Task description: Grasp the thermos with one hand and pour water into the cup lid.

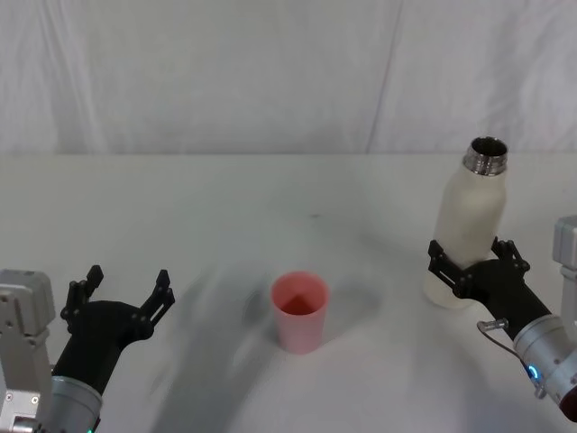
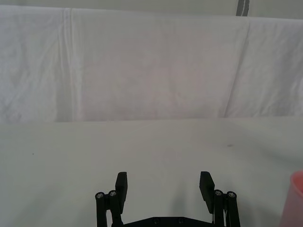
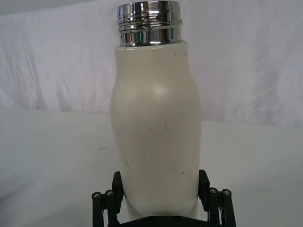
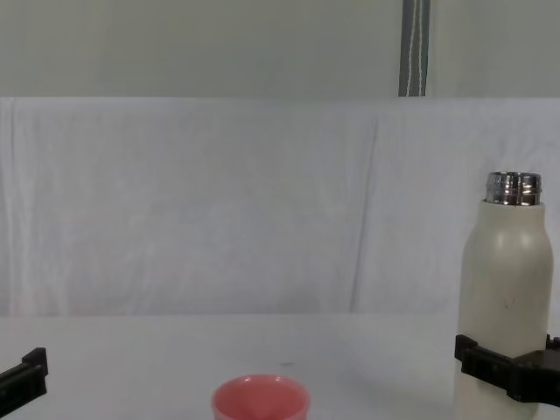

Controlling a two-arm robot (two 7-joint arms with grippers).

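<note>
The cream-white thermos (image 1: 471,221) stands upright on the table at the right, its shiny steel neck (image 3: 149,21) uncapped. My right gripper (image 1: 472,254) holds it low on the body, one black finger against each side (image 3: 161,183); the chest view shows the same grip (image 4: 507,357). The pink cup lid (image 1: 300,308) stands upright near the table's middle, to the left of the thermos and apart from it (image 4: 260,399). Low at the left, my left gripper (image 1: 124,287) is open with nothing between its fingers (image 2: 163,183). The cup lid's edge (image 2: 296,198) lies off to its side.
A white cloth covers the table (image 1: 225,207) and hangs as a backdrop (image 4: 219,201) behind it. A grey vertical pole (image 4: 414,48) rises behind the backdrop. Bare tabletop lies between the cup lid and both grippers.
</note>
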